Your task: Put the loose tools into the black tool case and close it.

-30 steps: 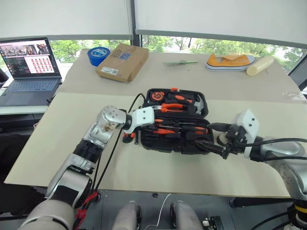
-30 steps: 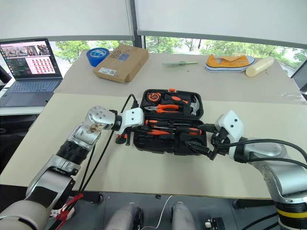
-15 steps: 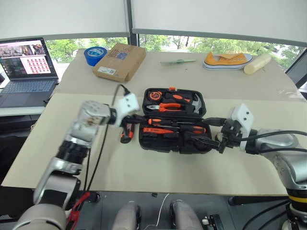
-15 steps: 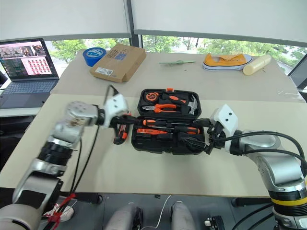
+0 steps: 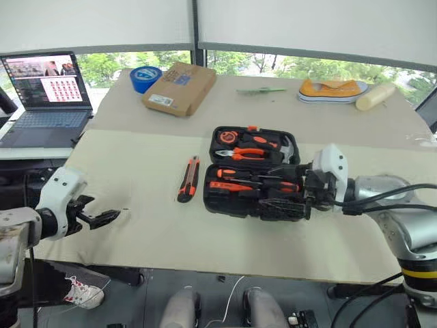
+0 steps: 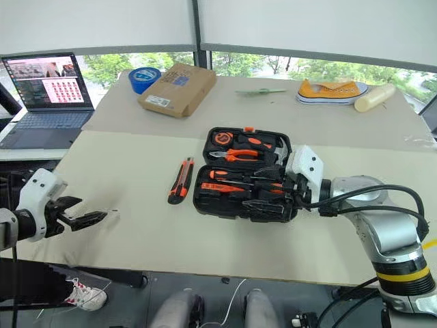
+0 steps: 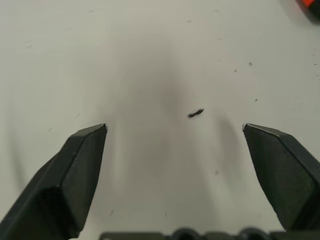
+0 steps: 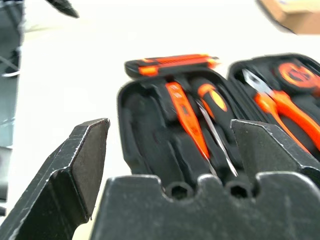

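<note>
— Jaws?
— Both spread, empty: left gripper at lower left, right gripper beside the open black moulded plastic tool case.
— Knife?
— Orange-black utility knife lies centre-frame, just left of it.

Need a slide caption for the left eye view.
Open black tool case mid-table, utility knife lying beside it, right hand at its edge.

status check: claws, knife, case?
Left claw open, empty, off to the side. Right claw open at the tool case. Utility knife loose beside it. Nothing in the way.
</note>
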Available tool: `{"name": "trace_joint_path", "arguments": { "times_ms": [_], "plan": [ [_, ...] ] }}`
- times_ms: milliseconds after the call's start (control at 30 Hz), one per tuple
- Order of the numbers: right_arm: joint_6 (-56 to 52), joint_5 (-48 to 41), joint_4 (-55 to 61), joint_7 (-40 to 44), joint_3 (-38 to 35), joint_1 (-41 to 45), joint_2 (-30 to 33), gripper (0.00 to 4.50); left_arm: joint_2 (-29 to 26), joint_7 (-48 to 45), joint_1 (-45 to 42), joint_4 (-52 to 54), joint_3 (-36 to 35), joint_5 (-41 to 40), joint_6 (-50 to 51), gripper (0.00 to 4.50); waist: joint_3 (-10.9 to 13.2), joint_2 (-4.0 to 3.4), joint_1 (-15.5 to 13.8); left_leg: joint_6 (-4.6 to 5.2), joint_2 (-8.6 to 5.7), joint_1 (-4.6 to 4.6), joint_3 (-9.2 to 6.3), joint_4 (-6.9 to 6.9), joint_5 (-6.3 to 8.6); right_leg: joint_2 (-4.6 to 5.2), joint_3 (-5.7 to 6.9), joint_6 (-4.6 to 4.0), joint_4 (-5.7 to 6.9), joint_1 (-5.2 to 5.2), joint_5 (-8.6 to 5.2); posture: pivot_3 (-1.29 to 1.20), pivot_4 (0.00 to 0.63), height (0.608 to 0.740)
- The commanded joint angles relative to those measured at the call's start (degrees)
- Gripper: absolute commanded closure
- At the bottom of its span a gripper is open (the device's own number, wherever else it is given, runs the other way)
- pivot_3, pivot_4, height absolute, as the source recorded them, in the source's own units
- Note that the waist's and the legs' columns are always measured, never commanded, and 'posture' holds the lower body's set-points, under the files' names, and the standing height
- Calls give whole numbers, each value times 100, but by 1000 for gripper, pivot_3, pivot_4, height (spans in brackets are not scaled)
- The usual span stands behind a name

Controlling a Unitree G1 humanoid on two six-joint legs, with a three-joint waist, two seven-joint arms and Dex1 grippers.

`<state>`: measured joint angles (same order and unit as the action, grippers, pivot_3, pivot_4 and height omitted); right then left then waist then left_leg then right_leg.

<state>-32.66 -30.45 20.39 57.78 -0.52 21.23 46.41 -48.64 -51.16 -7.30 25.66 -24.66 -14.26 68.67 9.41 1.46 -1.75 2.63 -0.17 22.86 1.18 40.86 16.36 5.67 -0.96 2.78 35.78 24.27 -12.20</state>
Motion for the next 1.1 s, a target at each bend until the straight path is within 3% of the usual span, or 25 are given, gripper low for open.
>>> {"name": "trace_joint_path", "arguments": {
  "times_ms": [33,167,300,400,667,900,1000,1100],
  "plan": [
    [78,-27,190,28,-104,32,46,0,206,582,-1105,353,578,-324,1098,22,-1,0,-29,-2,-1,0,-2,0,-1,-1,1,-1,4,0,1,0,150,735],
    [26,-60,323,-53,-165,-62,42,0,616,1304,-2407,30,1471,-309,2264,22,-1,2,17,-8,-5,3,-7,-1,-5,-17,0,-5,27,0,3,0,150,735],
    [74,20,444,-214,-157,-194,-4,0,922,1901,-3041,-447,2209,-296,2383,22,-1,2,130,-7,-4,5,-10,-3,-6,-28,-1,-7,27,3,2,0,150,735],
    [92,51,561,-382,-180,-327,-67,0,1464,2393,-3438,-969,2510,-117,2383,22,0,4,161,-8,-1,2,-12,-8,-6,-30,-5,-13,31,8,-2,0,150,735],
    [115,144,795,-669,-159,-582,-175,0,2247,2847,-3912,-1491,2960,-140,2265,22,0,4,138,-9,-1,8,-16,-7,-7,-28,-2,-13,29,10,-2,0,150,735],
    [81,121,874,-814,-290,-654,-203,0,2212,2888,-3867,-2039,3541,-90,1800,22,-1,3,122,-10,-2,7,-16,-7,-8,-28,-4,-13,29,10,-2,0,150,735],
    [77,106,865,-882,-348,-645,-208,0,2127,2799,-3871,-2186,3700,-120,1585,758,-1,2,116,-11,-2,4,-16,-7,-8,-25,-4,-13,29,6,-2,0,150,735],
    [62,79,865,-909,-401,-659,-208,0,2024,2714,-3853,-2306,3796,-137,1416,1887,-1,2,106,-11,-4,2,-16,-6,-8,-23,-4,-13,28,3,-2,0,150,735]
  ]
}}
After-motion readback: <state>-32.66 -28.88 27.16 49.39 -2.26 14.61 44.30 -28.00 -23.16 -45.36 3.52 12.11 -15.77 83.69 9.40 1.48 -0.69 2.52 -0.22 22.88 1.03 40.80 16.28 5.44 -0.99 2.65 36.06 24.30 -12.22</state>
